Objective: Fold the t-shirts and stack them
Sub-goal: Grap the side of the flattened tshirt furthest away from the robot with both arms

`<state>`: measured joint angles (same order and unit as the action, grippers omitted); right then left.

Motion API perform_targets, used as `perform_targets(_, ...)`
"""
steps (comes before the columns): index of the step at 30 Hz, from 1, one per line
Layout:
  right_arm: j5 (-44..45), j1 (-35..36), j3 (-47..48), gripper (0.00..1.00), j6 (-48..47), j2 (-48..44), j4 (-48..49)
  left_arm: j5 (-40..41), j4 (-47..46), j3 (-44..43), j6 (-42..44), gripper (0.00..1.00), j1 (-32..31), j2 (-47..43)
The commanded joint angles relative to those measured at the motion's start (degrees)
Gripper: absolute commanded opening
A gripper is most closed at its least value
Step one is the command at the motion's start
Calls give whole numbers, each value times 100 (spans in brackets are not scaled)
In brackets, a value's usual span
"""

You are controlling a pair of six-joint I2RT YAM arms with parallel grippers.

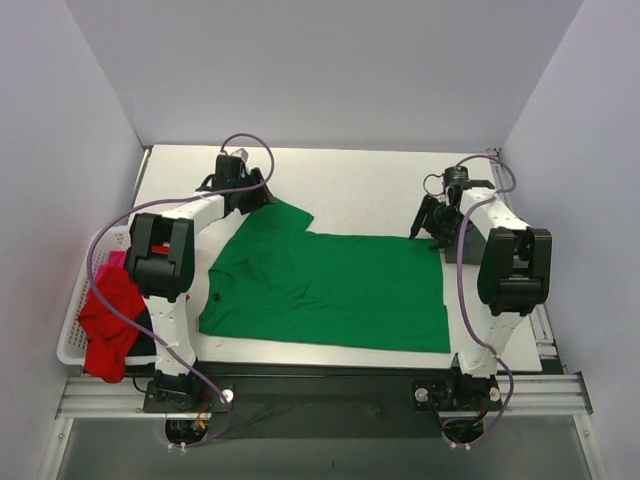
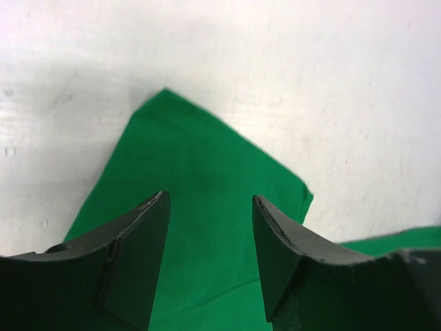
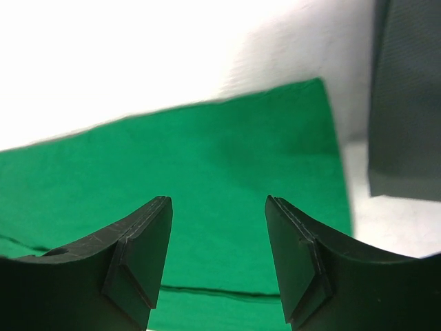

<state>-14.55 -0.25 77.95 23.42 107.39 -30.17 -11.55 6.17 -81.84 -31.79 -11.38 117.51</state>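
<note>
Counter (image 1: 360,175): white, shirt (image 1: 330,285) spread flat.
Shirt: likely limp, light; you pinch far edge corners.
Left gripper (image 2: 210,200): spread.
Right gripper (image 3: 219,203): spread.

The t-shirt (image 1: 330,285) under both grippers is a plain, even green, with no print or stripe. The left gripper (image 2: 210,207) and right gripper (image 3: 218,207) have matt black fingers. The table (image 1: 370,180) ahead of them is white. Beside the right gripper's outer finger is a dark grey, finely textured panel (image 3: 406,103). Out past the left arm (image 1: 172,330), a white basket (image 1: 72,345) holds a red garment (image 1: 108,320) and a pink cloth (image 1: 112,260). Both this arm and the right arm (image 1: 480,340) are white with black joints, and their cables (image 1: 247,136) are lilac.
</note>
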Motion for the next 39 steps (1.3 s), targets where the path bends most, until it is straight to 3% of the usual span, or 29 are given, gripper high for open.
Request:
perform_targets(1,241,-221,203,56,-145,220,-164,197,-64,-648,-64,61,-66,218)
perform_targets(20,637,-423,871,51,-426,1020,-129,566,-433,-1211,-240,60,-172,852)
perform_targets(25,646,-423,932,45,-496,1170,-94,636,-442,-1281,-100,60,-181,914)
perform_targets(33,505,-423,915,27,-496,1249,-59,1155,-345,-1650,234,60,-216,1203)
perform_targets(39,453,-423,809,23,-514,1187,-59,1603,-90,-1993,472,60,-242,1379)
